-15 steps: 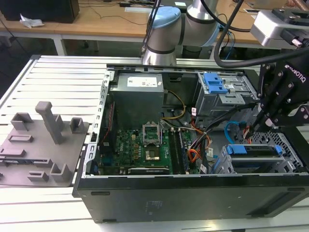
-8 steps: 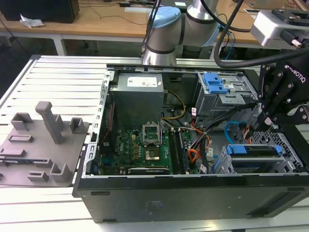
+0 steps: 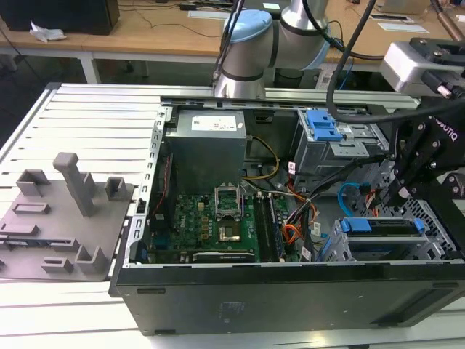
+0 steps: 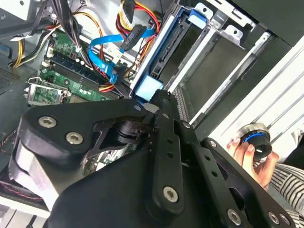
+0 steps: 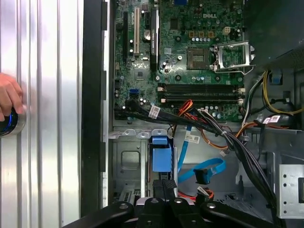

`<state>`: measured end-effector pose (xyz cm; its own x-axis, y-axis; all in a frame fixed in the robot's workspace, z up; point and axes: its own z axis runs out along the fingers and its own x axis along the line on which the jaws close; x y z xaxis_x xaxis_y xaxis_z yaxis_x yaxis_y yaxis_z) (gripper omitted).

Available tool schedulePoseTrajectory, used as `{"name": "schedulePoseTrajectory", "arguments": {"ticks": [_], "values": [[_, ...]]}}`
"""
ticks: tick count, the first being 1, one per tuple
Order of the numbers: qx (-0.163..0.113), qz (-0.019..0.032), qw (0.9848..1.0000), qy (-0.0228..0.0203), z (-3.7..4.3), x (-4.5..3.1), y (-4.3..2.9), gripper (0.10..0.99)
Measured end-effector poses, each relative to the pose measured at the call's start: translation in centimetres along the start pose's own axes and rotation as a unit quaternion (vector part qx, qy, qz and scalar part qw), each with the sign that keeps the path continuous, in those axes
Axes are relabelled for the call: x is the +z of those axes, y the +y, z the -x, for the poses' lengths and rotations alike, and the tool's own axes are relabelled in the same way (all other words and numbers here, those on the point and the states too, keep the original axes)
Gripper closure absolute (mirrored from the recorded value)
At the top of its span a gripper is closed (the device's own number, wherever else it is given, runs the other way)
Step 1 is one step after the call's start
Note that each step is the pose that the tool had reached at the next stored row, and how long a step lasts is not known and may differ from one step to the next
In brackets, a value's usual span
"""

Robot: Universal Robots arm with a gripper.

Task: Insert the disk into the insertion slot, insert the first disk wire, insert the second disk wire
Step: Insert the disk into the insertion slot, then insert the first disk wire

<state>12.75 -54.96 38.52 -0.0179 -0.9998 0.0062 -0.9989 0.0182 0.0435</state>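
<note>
The disk (image 3: pixel 385 227) stands on edge in its blue caddy (image 5: pixel 160 157) inside the insertion slot (image 3: pixel 396 251), the grey perforated cage at the case's corner on the exterior view's right. My gripper (image 3: pixel 398 195) hangs just above it, fingers shut together, tips at the caddy's blue end (image 4: pixel 152 88). In the first wrist view the gripper (image 5: pixel 165 183) sits right at the caddy's edge. The first disk wire (image 4: pixel 134 34), an orange-red-black bundle with a dark plug, hangs free beside the cage. The second disk wire (image 5: pixel 209 167), a light-blue loop (image 4: pixel 102 50), also lies loose nearby.
The open computer case (image 3: pixel 290 298) holds the motherboard (image 3: pixel 211 218), power supply (image 3: pixel 207 145) and a taller bay with a blue latch (image 3: pixel 323 127). Black cable bundles (image 5: pixel 237 147) cross beside the cage. A person's hand (image 4: pixel 247 152) holds a round knob on the ribbed table (image 5: pixel 47 95).
</note>
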Motion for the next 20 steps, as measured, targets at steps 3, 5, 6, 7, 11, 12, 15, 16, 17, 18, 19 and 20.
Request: {"name": "schedulePoseTrajectory", "arguments": {"ticks": [3, 5, 6, 7, 11, 12, 15, 16, 17, 18, 19, 20], "values": [[0.000, 0.0000, 1.0000, 0.0000, 0.01, 0.63, -0.32, 0.980], [0.000, 0.0000, 1.0000, 0.0001, 0.01, 0.89, -0.63, 0.980], [0.000, 0.0000, 1.0000, 0.0000, 0.02, 1.00, -0.75, 0.980], [0.000, 0.0000, 1.0000, 0.0000, 0.02, 1.14, -0.86, 0.980], [0.000, 0.0000, 1.0000, 0.0002, 0.02, 1.60, -0.93, 0.980], [0.000, 0.0000, 1.0000, 0.0001, 0.02, 1.61, -0.93, 0.980], [0.000, 0.0000, 1.0000, 0.0001, 0.02, 1.62, -0.93, 0.980], [0.000, 0.0000, 1.0000, 0.0001, 0.02, 1.62, -0.93, 0.980], [0.000, 0.0000, 1.0000, 0.0001, 0.02, 1.62, -0.93, 0.980], [0.000, 0.0000, 1.0000, 0.0000, 0.02, 1.62, -0.93, 0.980], [0.000, 0.0000, 1.0000, 0.0001, 0.02, 1.62, -0.93, 0.980], [0.000, 0.0000, 1.0000, 0.0000, 0.02, 1.62, -0.93, 0.980]]}}
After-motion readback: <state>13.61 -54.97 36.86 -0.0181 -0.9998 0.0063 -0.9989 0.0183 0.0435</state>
